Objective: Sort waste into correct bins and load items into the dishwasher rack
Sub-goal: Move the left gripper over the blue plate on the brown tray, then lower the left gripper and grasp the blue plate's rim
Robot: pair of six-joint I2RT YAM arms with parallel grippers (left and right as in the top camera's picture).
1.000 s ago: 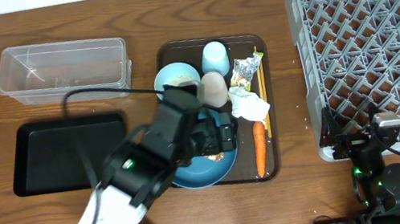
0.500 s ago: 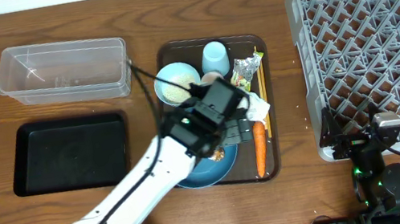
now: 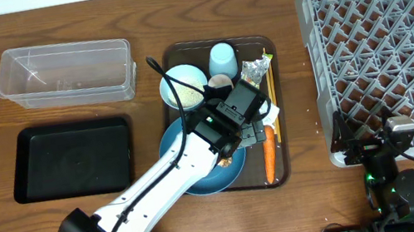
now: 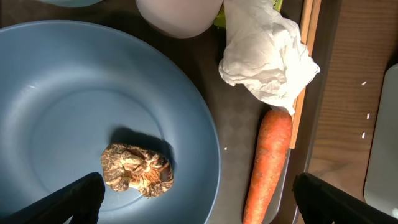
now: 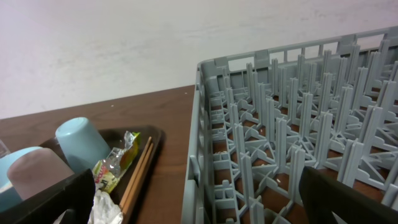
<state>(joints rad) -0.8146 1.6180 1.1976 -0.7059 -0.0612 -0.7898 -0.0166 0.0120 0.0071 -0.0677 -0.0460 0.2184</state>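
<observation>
Overhead, the clear plastic tub [image 3: 65, 72] sits at upper left, with the black tray [image 3: 71, 160] just below it and apart from it. Right of them, at centre, lies the dark brown serving tray [image 3: 216, 44]. Along its top are the light-blue bowl [image 3: 182, 76] holding white rice grains [image 3: 181, 95], the light-blue cup [image 3: 221, 60] and, partly under the arm, the small white cup [image 3: 221, 86]. The blue dish [image 3: 192, 177] fills its lower left, and the brown food lump [image 4: 137, 169] lies on the dish.

The left gripper [image 4: 199, 205] hangs over the dish's right rim, jaws wide apart and holding nothing. In the left wrist view, the lump and the carrot [image 4: 267, 162] lie between its fingertips. The crumpled napkin [image 4: 267, 56] touches the carrot's top end. The wrapper [image 3: 254, 70] and chopsticks [image 3: 271, 93] lie along the serving tray's right side.

At far right stands the dishwasher rack [image 3: 390, 51]. The right gripper [image 5: 199, 205] sits near its lower left corner, jaws spread wide and empty.
</observation>
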